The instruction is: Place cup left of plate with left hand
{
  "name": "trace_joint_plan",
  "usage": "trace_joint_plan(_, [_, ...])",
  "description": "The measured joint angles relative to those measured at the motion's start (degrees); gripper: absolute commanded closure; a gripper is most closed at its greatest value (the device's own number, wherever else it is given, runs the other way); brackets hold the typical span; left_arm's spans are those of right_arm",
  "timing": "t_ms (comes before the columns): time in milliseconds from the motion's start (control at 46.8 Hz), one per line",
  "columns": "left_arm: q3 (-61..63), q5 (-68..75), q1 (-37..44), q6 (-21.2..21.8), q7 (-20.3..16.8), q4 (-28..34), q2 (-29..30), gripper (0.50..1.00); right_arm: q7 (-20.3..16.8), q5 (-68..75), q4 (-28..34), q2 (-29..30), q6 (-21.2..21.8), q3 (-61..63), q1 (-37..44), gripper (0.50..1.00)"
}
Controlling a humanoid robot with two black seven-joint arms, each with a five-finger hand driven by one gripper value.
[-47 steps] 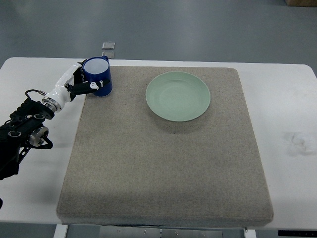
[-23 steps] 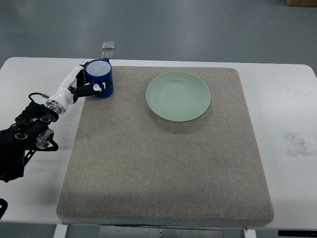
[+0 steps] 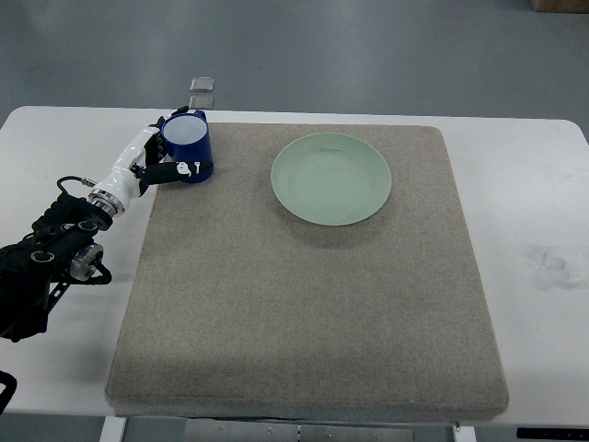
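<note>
A blue cup [image 3: 189,147] stands upright on the far left corner of the grey mat [image 3: 304,295], a cup's width left of the pale green plate [image 3: 330,178]. My left hand [image 3: 175,152] comes in from the left edge. Its fingers curl behind the cup's left side, and the thumb [image 3: 187,168] lies across the front near the base. The hand is shut on the cup. The right hand is out of view.
The mat covers most of a white table [image 3: 534,184]. Two small square objects [image 3: 202,90] lie beyond the table's far edge. A faint smudge [image 3: 552,261] marks the table at the right.
My left arm has pushed to the right. The cup has shifted slightly right onto the mat's corner, and the thumb now sits lower on the cup.
</note>
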Motion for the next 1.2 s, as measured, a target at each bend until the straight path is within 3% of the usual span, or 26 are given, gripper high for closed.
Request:
trace_joint_plan(641, [-0.8, -4.1, 1.9, -0.5, 0.0, -0.4, 2.9, 0.506, 0.0, 0.0, 0.0, 0.0, 0.0, 0.0, -0.1, 0.568])
trace_joint_plan(854, [-0.9, -14.0, 1.9, -1.1, -0.1, -0.5, 6.5, 0.506, 0.0, 0.0, 0.0, 0.0, 0.0, 0.0, 0.0, 0.568])
trace_joint_plan(1196, [-2.1, -29.6, -1.5, -7.6, -0.1, -0.5, 9.8, 0.506, 0.0, 0.0, 0.0, 0.0, 0.0, 0.0, 0.0, 0.568])
